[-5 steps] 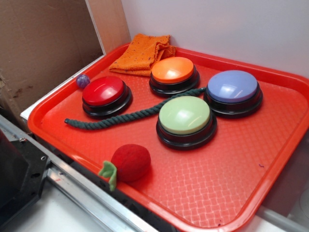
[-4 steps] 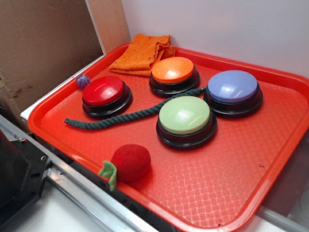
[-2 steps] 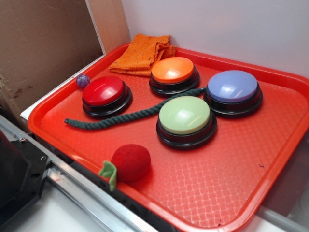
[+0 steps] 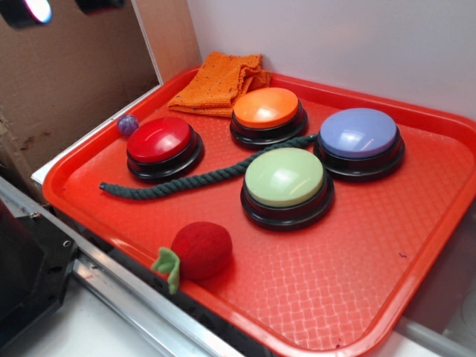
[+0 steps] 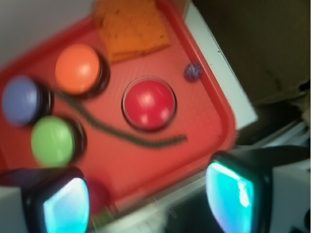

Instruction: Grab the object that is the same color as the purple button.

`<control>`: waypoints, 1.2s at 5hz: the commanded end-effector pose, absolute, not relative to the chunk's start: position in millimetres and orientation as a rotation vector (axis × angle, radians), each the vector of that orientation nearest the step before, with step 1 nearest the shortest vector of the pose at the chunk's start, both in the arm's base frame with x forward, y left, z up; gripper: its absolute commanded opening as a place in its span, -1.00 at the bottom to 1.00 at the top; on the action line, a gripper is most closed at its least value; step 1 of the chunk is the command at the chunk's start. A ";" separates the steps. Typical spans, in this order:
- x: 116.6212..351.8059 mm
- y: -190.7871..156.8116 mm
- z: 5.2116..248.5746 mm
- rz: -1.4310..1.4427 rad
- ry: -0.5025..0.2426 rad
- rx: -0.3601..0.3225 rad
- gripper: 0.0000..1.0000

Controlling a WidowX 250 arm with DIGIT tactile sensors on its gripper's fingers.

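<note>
The object, a tiny purple fuzzy ball [image 4: 128,124], lies at the left rim of the red tray [image 4: 357,290], just left of the red button [image 4: 160,139]. In the blurred wrist view the ball [image 5: 193,72] shows up and to the right of the red button [image 5: 148,103]. The purple button [image 4: 359,134] stands at the tray's far right, and at the left edge [image 5: 22,99] in the wrist view. My gripper [image 5: 150,204] is open and empty, high above the tray's near-left edge. Only its lit fingertips [image 4: 26,9] show at the exterior view's top left.
Orange button [image 4: 266,108] and green button [image 4: 285,177] stand mid-tray. A dark green rope [image 4: 201,178] runs between the buttons. An orange cloth [image 4: 221,80] lies at the back corner, a red plush ball [image 4: 201,249] with a green leaf at the front edge. Cardboard [image 4: 67,74] rises on the left.
My gripper's lit fingertips have come into the exterior view at the top left corner. Nothing on the tray has moved.
</note>
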State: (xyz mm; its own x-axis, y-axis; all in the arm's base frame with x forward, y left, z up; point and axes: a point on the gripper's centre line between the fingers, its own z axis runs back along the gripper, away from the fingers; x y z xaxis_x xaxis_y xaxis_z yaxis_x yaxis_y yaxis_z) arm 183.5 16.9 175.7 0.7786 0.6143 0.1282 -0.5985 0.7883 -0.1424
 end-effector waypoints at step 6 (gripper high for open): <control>225.7 115.3 48.8 1.642 -0.338 0.151 1.00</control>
State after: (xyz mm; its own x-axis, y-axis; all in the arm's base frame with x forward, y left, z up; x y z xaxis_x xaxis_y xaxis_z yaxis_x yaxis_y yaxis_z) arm 234.7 108.0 38.3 -0.0830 0.9526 0.2927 -0.9939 -0.0576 -0.0944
